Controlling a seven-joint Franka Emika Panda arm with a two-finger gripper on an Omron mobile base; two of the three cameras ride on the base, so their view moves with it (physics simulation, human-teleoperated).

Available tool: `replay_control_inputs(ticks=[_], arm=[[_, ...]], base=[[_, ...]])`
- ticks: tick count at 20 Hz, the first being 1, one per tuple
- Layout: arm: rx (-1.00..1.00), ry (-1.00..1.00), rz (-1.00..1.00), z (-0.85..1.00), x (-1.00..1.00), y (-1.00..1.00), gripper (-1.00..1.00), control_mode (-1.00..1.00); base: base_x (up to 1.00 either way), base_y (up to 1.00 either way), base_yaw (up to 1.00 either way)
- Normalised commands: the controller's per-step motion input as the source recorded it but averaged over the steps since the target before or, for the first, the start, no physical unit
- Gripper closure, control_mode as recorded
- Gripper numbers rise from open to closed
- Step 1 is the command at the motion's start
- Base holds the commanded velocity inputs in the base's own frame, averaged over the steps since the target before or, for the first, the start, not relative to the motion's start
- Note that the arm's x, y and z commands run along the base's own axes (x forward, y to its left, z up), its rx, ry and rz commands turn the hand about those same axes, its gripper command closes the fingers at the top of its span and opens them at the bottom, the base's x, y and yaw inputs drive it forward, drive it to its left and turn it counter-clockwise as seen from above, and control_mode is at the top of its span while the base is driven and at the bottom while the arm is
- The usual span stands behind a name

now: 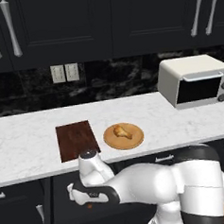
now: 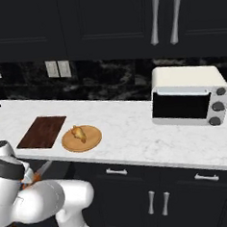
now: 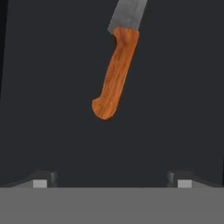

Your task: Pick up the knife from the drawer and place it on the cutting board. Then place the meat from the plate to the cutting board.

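Looking down the hand camera, I have the gripper (image 3: 112, 183) spread wide with nothing between its tips, poised over the dark floor of the drawer (image 3: 48, 96). The knife (image 3: 117, 65) lies flat there, well ahead of the tips, its orange handle nearest me and slanting up toward the grey blade, which runs off the far edge of the view. From the base cameras I see the arm folded low below the counter's front edge, and a sliver of blade and orange handle (image 2: 39, 173) peeks past the wrist.

Up on the counter (image 1: 30, 138), the cutting board (image 1: 76, 139) sits near the front edge, bare. The plate (image 1: 123, 136) rests just beside it on the toaster oven's side, with the meat (image 1: 121, 131) on it, near its centre.

My worry: the handle is not centred between the tips and lies at a slant. If I descend straight from here, I judge the fingers may close on nothing or clip the handle's butt and skid the knife across the drawer. A grip too near the end could also let the blade droop during the lift.
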Motion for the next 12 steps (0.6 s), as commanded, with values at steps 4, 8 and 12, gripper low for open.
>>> replay_control_inputs(ticks=[4,8,12], arm=[[-0.05,0.0,-0.01,-0.23,0.24,0.0,-1.0,-1.0],[-0.06,0.0,-0.01,-0.31,0.2,0.01,-1.0,-1.0],[-0.08,0.0,-0.02,-0.37,0.26,0.12,-1.0,-1.0]], base=[[0.0,0.0,0.0],[0.0,0.0,0.0],[0.0,0.0,0.0]])
